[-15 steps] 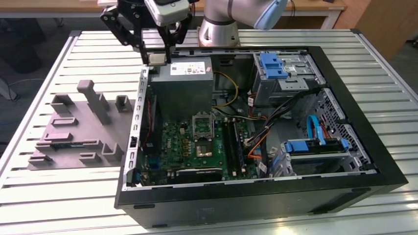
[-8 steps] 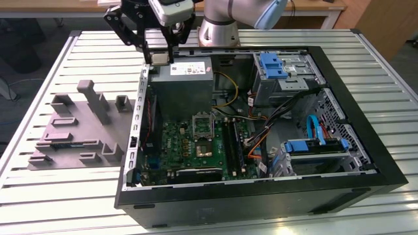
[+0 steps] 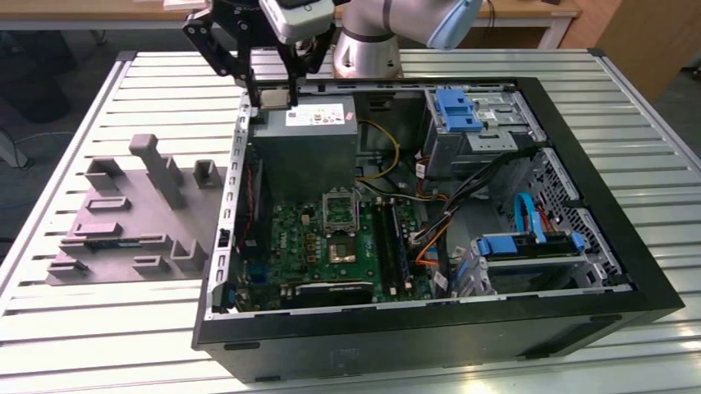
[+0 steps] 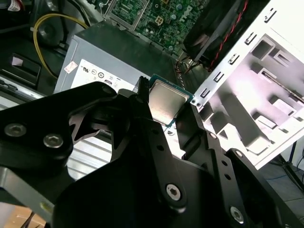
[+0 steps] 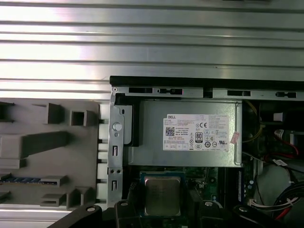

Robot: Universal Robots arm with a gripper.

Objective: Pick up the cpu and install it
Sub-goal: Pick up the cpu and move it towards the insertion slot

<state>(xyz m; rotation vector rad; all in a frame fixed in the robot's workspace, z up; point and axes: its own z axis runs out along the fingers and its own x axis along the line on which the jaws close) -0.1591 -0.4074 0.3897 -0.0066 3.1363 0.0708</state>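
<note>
My gripper (image 3: 274,97) is shut on the cpu (image 3: 274,100), a small square chip with a silver metal top, held by its edges between the two black fingers. It hangs above the back corner of the open computer case, at the exterior view's left, over the grey power supply (image 3: 307,139). Both wrist views show the cpu (image 4: 166,102) (image 5: 162,194) pinched between the fingers (image 4: 137,102). The green motherboard (image 3: 328,246) lies lower in the case, with its socket (image 3: 341,249) bare and the metal frame (image 3: 337,209) beside it raised.
A grey moulded tray (image 3: 131,213) with upright blocks sits on the slatted table at the exterior view's left of the case. The black case wall (image 3: 438,328), drive cages with blue tabs (image 3: 460,111), and loose cables (image 3: 460,205) surround the motherboard.
</note>
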